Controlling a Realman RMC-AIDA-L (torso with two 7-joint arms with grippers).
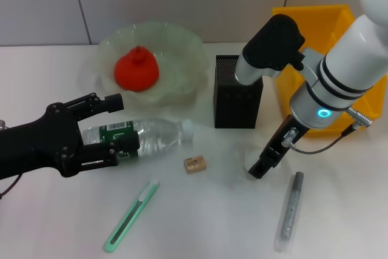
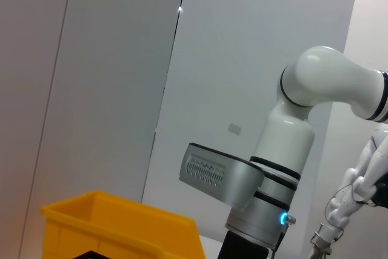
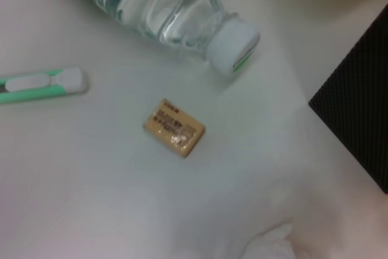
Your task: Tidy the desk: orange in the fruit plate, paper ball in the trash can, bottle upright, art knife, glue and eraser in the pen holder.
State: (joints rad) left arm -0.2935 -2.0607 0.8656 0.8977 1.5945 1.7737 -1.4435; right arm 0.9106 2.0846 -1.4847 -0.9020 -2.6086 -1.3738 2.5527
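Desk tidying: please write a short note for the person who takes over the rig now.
Left gripper: open, well above the bottle, which lies on its side.
Right gripper: low beside the paper ball.
Done: orange in fruit plate.
Left: stand bottle up; paper ball into trash can; eraser, art knife, glue into pen holder.

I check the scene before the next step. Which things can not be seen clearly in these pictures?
- Paper ball: right wrist view, cut by the picture's edge; head view, mostly behind the right gripper.
- Right gripper: whether open or shut cannot be told; right wrist view, its fingers out of sight.
- Bottle: head view, its base behind the left gripper.
- Pen holder: inside hidden by the right arm.
- Trash can: inside hidden by the right arm.
- Eraser: label too small.
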